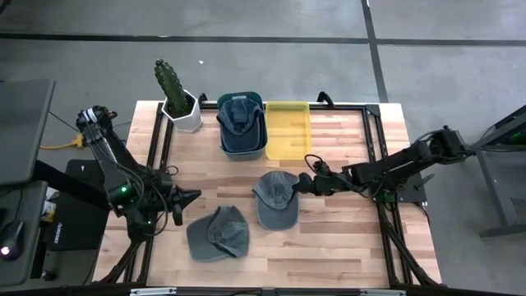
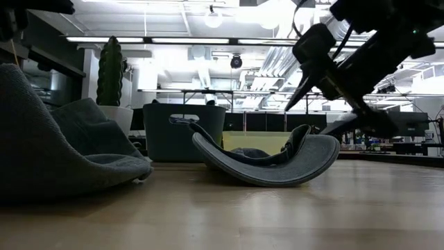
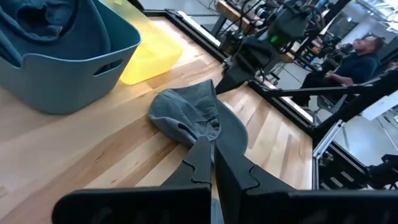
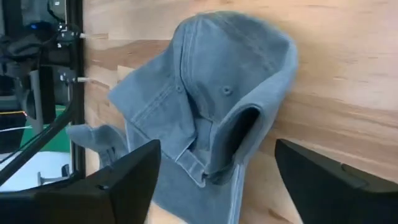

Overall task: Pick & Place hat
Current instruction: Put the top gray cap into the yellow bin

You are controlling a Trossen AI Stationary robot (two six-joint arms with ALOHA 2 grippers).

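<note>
Right gripper (image 1: 301, 186) stood spread wide just right of the middle cap (image 1: 276, 200) on the worktop (image 1: 345, 238), nothing held; soft, light cloth, likely best pinched at the crown's rear edge; left gripper (image 1: 194, 197) clenched, idle.

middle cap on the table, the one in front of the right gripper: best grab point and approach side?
Likely the back rim of the middle cap, at the strap opening facing the right gripper. That edge stands up off the table while the crown lies slumped, so it gives the open fingers a thin fold to pinch. Come in low from the right, one finger inside the opening, one outside.
</note>
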